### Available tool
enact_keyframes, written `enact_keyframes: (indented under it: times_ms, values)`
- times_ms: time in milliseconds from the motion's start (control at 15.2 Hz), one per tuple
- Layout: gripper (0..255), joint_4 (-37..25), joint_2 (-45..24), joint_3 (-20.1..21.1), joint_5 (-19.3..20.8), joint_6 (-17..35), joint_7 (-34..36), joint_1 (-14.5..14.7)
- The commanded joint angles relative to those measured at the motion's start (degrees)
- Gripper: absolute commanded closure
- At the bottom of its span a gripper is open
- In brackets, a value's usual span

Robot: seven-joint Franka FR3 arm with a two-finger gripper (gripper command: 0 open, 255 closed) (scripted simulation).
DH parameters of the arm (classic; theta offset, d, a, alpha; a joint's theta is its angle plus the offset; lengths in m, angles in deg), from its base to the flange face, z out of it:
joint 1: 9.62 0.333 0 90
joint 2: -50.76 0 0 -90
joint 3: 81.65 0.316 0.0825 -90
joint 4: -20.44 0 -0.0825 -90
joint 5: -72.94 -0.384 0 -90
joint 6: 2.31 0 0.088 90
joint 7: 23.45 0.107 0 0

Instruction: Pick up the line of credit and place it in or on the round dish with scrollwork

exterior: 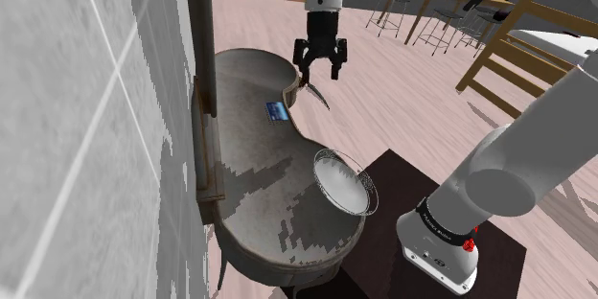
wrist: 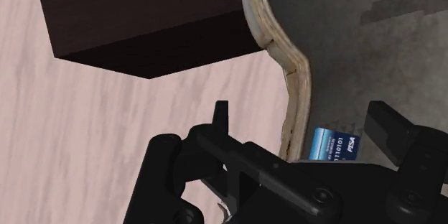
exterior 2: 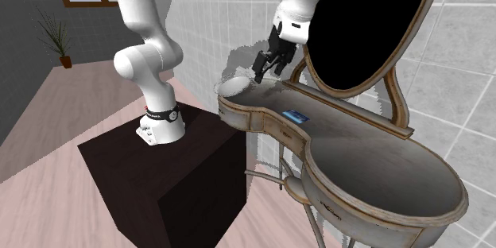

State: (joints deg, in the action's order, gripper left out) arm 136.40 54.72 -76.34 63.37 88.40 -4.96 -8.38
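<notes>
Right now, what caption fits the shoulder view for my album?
Open black tool hangs over the grey table's edge near the blue card, round dish waiting closer to the stand.

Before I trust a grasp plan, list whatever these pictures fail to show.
Card: wrist view, lower part hidden behind the pincer, so its print is incomplete.
Dish: shoulder view, rim pattern too small to make out.
Mirror: second exterior view, glass is a black area; its top is cut off by the picture edge.
</notes>
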Motion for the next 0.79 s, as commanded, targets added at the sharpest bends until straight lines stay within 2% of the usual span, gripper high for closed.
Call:
enact_keyframes:
  times_ms: [0, 528, 726]
  values:
    - [0, -3.63, -5.72, 0.39, -1.28, 0.48, 2.58, 0.28]
    - [0, -18.22, -25.43, 0.95, -6.30, -0.05, 11.29, 1.38]
    - [0, -15.42, -24.92, 1.12, -6.54, 2.27, 11.06, 1.69]
